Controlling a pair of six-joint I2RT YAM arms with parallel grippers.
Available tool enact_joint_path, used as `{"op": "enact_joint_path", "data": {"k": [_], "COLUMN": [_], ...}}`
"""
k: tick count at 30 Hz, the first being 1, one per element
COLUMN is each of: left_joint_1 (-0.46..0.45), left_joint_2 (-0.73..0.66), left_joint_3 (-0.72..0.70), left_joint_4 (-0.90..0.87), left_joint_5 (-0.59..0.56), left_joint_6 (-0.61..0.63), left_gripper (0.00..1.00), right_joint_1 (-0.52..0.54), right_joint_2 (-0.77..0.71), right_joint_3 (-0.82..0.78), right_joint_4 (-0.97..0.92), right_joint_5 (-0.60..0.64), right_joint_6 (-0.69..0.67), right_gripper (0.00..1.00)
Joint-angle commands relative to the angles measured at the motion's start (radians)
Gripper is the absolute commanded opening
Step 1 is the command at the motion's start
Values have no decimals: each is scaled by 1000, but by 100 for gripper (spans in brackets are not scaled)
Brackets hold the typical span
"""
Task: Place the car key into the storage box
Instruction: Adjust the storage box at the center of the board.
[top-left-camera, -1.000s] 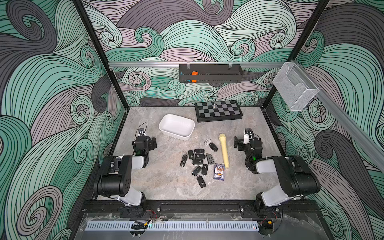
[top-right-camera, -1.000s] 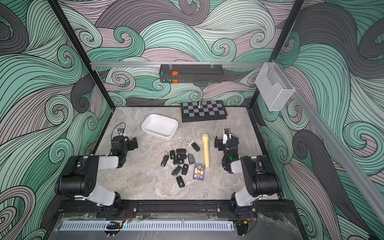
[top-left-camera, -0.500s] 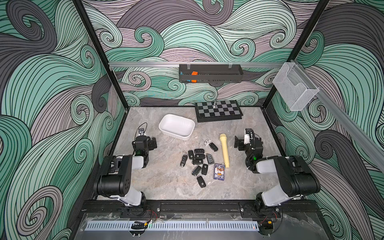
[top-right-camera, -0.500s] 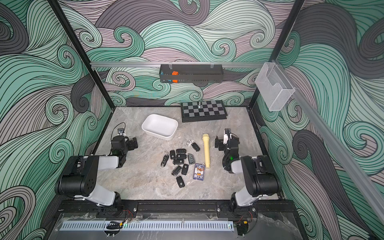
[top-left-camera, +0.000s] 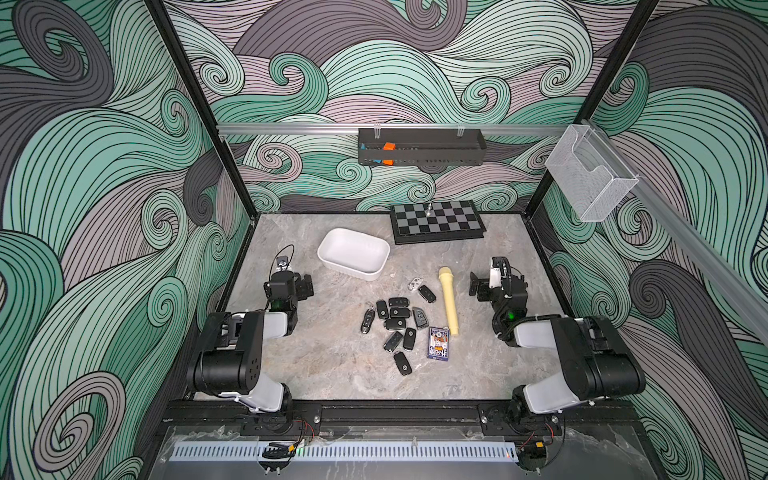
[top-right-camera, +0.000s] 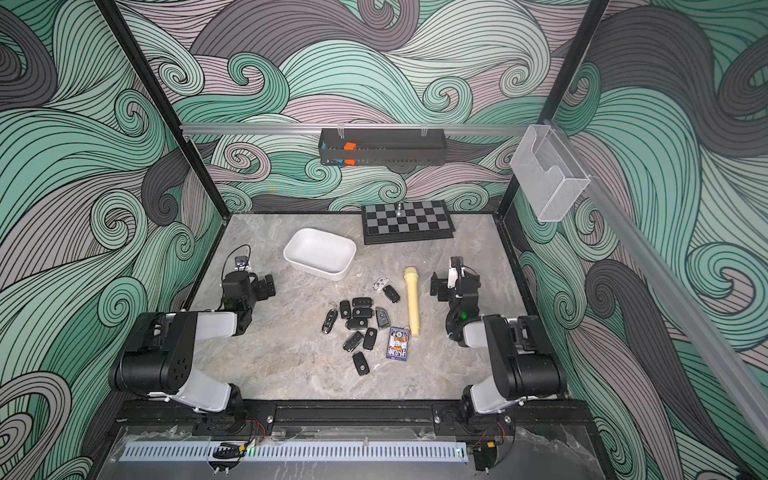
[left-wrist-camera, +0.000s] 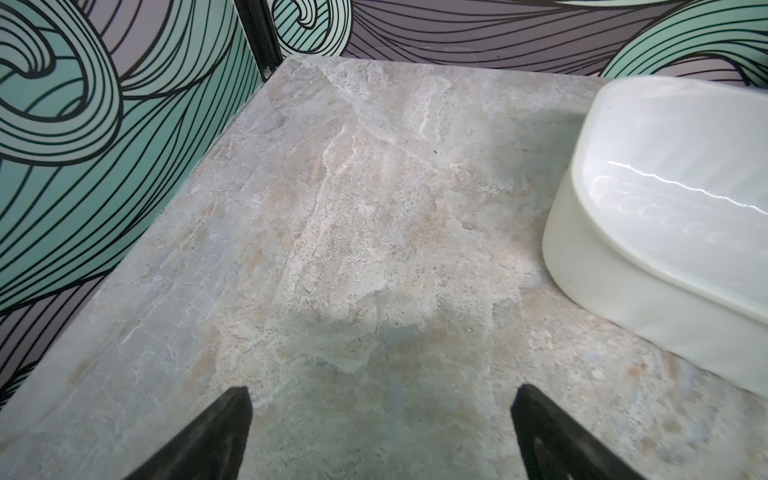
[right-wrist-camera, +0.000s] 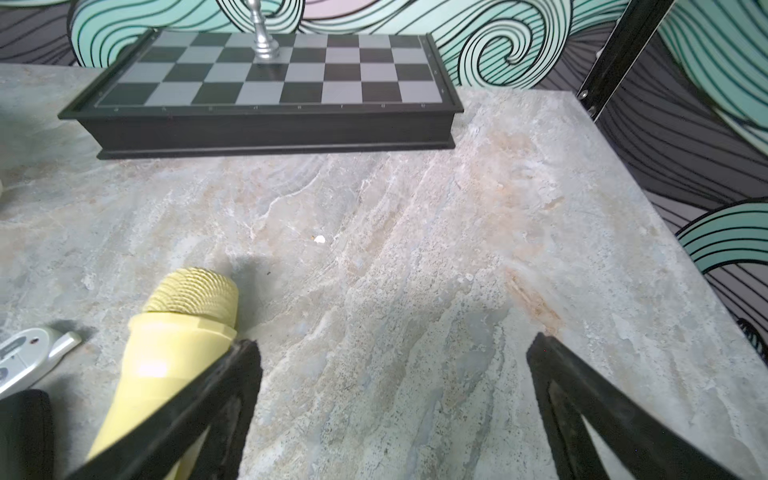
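Observation:
The storage box (top-left-camera: 353, 253) is a white shallow tub, empty, at the middle-back of the table in both top views (top-right-camera: 319, 252). In the left wrist view its wall (left-wrist-camera: 623, 299) is close by. Several black car keys (top-left-camera: 397, 320) lie in a loose cluster in the table's middle (top-right-camera: 359, 318), and a silver one (top-left-camera: 414, 284) lies just behind them. My left gripper (top-left-camera: 293, 280) stands open over bare table left of the box, its fingertips (left-wrist-camera: 239, 407) wide apart and holding nothing. My right gripper (top-left-camera: 494, 282) stands open at the right, empty (right-wrist-camera: 392, 345).
A yellow microphone (top-left-camera: 448, 301) lies between the keys and my right gripper, close to one finger (right-wrist-camera: 245, 365). A card pack (top-left-camera: 438, 343) lies by the keys. A chessboard (top-left-camera: 436, 220) with a silver piece sits at the back. A black tray (top-left-camera: 419, 145) and a wire basket (top-left-camera: 590, 178) hang on the walls.

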Motion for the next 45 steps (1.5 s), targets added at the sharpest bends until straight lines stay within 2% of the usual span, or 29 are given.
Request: {"op": "enact_joint_path", "data": {"k": [1,3,4,6,9,11,12,14,16,19,22,25,30,35,38,45], "left_joint_1": [8,8,8,5,6,6,6,6,4,-14,-57,-121,-221,-274,-292,-303], "left_joint_2": [-73,-73,-74,-87,-147,-194,-218,-246,-259,-270,-280,-264,-170,-6,88,260], "left_joint_3": [181,314,366,431,474,476,480,496,517,482,425,421,513,592,654,835], "left_joint_4": [-312,-546,-630,-741,-845,-885,-916,-990,-1083,-1133,-1118,-1116,-1167,-1148,-1146,-1184], "left_joint_5": [-70,-85,-77,-54,-24,-3,16,89,172,301,337,325,272,298,275,246], "left_joint_6": [-53,-96,-119,-155,-215,-270,-309,-372,-493,-720,-917,-1050,-1166,-1301,-1340,-1368], "left_gripper": [99,99,99,99,99,99,99,99,99,99,99,97,94,93,91,89], "right_joint_1": [-4,-4,-4,-6,-7,-19,-32,-53,-59,-59,-56,-56,-35,50,108,128], "right_joint_2": [-117,-192,-234,-296,-355,-404,-436,-501,-540,-505,-423,-359,-292,-252,-264,-286], "right_joint_3": [19,51,86,193,328,354,345,318,319,424,511,545,581,622,613,593], "right_joint_4": [-76,-187,-299,-559,-863,-940,-932,-905,-926,-1130,-1336,-1446,-1536,-1585,-1579,-1567], "right_joint_5": [64,105,137,167,124,46,-33,-153,-241,-380,-462,-502,-440,-308,-222,-279], "right_joint_6": [18,51,93,192,359,465,501,569,601,559,509,449,413,343,305,338], "right_gripper": [99,99,99,99,99,99,99,99,99,99,99,99,99,99,99,99]}}
